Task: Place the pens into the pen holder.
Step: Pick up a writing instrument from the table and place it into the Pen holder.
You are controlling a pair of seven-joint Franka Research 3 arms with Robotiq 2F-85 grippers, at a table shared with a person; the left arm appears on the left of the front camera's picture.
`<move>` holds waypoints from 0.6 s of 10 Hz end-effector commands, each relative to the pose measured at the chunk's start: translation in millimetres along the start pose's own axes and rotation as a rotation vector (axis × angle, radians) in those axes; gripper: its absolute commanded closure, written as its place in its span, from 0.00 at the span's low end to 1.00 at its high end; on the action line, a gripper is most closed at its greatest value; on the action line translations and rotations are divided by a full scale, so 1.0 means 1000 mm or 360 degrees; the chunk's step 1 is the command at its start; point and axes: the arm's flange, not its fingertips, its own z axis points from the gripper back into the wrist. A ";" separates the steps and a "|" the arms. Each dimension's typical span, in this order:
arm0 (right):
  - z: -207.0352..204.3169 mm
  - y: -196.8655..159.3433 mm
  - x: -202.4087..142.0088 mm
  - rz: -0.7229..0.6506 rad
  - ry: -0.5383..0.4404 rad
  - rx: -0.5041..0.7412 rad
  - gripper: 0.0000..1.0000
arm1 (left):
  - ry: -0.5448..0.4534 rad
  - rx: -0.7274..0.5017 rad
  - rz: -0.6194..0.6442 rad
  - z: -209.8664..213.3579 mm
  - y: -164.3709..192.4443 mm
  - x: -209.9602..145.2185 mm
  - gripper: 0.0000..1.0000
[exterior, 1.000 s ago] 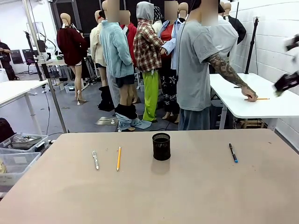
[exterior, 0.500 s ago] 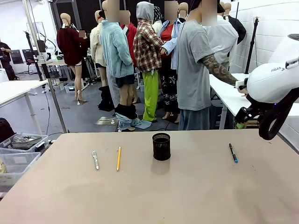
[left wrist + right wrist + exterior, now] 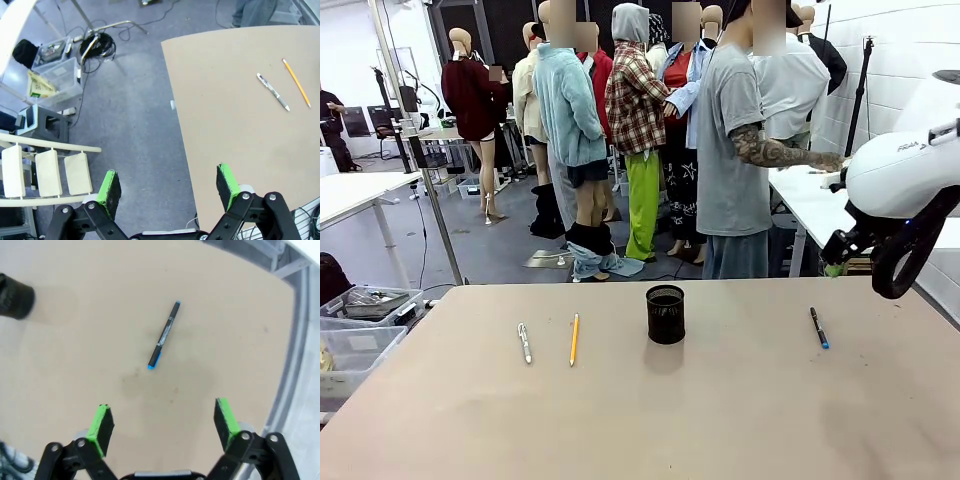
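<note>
Lying flat on the tan table [image 3: 720, 430], three thin sticks are seen around the pen holder [image 3: 665, 314], which stands upright near the middle, toward the far edge. A silvery-white pen [image 3: 524, 342] and a yellow-orange pencil [image 3: 574, 339] lie near each other, not touching, to its left, and a dark pen with a blue end [image 3: 819, 327] lies well apart on its right. All three are judged light, stiff and round, so they are likely to roll or pivot if pinched off-centre. Each is best taken across the middle of its barrel, with the fingers set square to its length. The mesh holder looks light too and could be tipped by a stick pushed against its rim. The right gripper [image 3: 162, 407] hangs above the blue-ended pen, jaws spread wide and empty. The left gripper [image 3: 167, 172] is likewise spread and empty, over the table's left edge and the floor. Nothing is seen on the table between the sticks and the holder. Storage bins [image 3: 360, 320] sit on the floor beside the table, clear of the work.
</note>
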 end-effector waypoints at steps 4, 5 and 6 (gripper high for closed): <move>-0.097 -0.003 0.031 -0.0056 0.0332 0.0219 0.00 | -0.0020 0.0005 0.0025 -0.001 0.001 0.002 0.00; -0.113 -0.002 0.033 -0.0069 0.0395 0.0218 0.00 | -0.0020 0.0005 0.0025 -0.001 0.001 0.002 0.00; -0.125 0.001 0.034 -0.0084 0.0447 0.0204 0.00 | -0.0020 0.0005 0.0025 -0.001 0.001 0.002 0.00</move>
